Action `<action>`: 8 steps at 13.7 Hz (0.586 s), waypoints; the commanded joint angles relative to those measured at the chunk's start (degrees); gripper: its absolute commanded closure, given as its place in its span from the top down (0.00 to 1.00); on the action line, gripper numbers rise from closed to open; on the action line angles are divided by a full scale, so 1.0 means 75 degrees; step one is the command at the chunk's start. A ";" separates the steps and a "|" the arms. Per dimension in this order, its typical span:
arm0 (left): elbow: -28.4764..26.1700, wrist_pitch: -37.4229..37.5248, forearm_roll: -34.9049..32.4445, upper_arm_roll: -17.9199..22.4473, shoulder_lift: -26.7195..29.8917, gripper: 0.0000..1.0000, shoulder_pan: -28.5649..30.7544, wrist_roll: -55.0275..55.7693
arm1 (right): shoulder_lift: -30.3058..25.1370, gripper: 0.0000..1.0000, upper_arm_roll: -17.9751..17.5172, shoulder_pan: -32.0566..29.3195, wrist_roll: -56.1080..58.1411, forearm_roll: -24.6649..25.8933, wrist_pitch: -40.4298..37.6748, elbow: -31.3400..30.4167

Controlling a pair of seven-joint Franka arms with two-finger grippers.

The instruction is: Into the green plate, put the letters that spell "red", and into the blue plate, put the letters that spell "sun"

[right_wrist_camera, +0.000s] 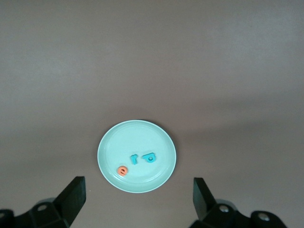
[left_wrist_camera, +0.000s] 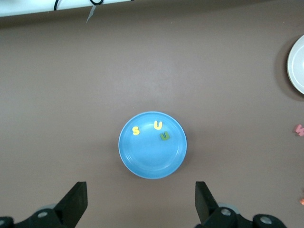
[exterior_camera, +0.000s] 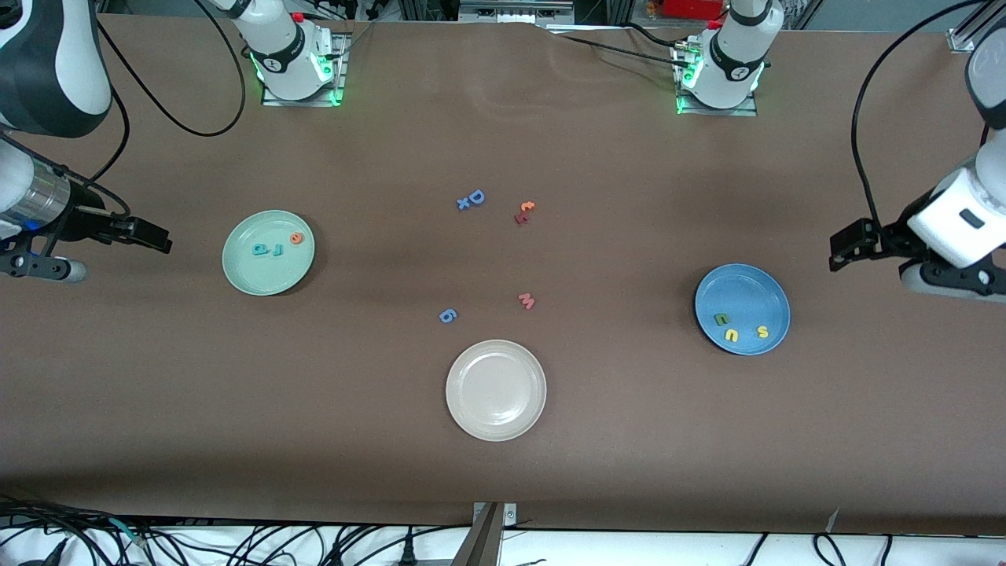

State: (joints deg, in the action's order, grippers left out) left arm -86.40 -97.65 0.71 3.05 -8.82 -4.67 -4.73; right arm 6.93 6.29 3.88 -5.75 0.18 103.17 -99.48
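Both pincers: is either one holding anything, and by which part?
Nothing is held. The left pincer and the right pincer are both open and empty, each up at its own end of the table.

In the left wrist view the beige plate [left_wrist_camera: 297, 66] is cut off at the picture's edge, as are the pink letter [left_wrist_camera: 299, 129] and both arms' upper links in the front view.
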 commanded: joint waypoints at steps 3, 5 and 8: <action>-0.1323 -0.0421 0.0221 0.0109 0.1105 1.00 0.0013 0.0207 | -0.0103 1.00 -0.0123 -0.0096 -0.0054 0.0034 -0.0057 0.0138; -0.1300 -0.0281 0.0221 0.0109 0.1117 1.00 0.0013 0.0629 | -0.0103 1.00 -0.0135 -0.0096 -0.0042 0.0046 -0.0057 0.0138; -0.1276 -0.0280 0.0221 0.0109 0.1094 1.00 0.0013 0.0642 | -0.0103 1.00 -0.0135 -0.0096 -0.0019 0.0046 -0.0057 0.0138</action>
State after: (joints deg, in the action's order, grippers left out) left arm -94.58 -99.14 0.76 3.68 -1.94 -4.52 -0.46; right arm 6.84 6.08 3.88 -5.94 0.18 103.17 -98.67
